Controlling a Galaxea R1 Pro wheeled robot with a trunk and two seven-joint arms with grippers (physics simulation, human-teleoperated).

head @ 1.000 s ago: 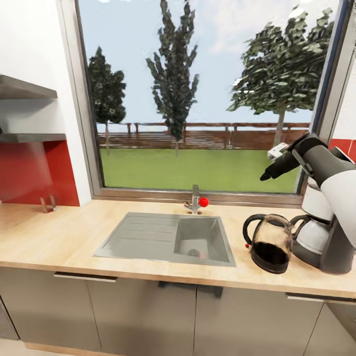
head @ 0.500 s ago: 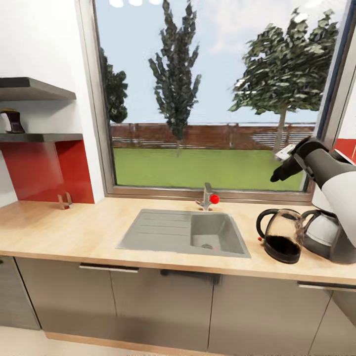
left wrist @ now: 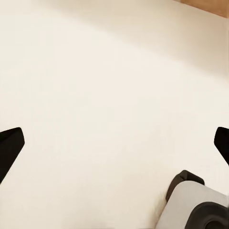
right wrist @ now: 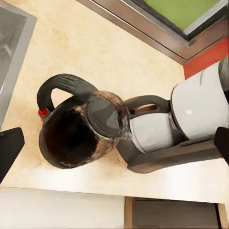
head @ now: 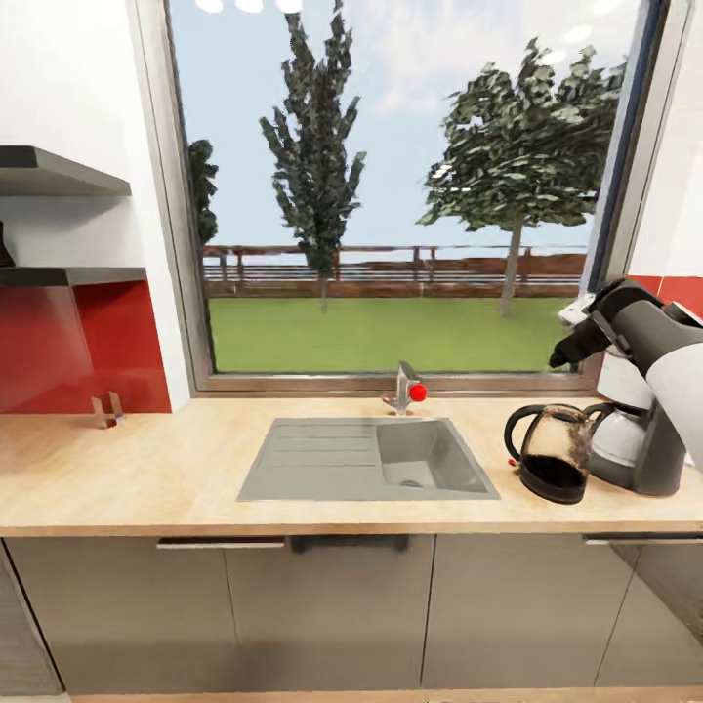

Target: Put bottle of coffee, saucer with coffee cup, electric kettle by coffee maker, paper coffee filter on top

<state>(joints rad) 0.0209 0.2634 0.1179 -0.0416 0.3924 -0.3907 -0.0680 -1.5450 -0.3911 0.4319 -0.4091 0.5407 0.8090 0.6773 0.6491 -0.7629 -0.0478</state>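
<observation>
Guessing the electric kettle is glassy and fragile, so grab its black handle; right gripper hangs wide open above.

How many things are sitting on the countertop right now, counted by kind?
Electric kettle: 1
Coffee maker: 1
Small metal stand by the red backsplash: 1
Sink set into the counter, with its faucet: 1
Total: 4
</observation>
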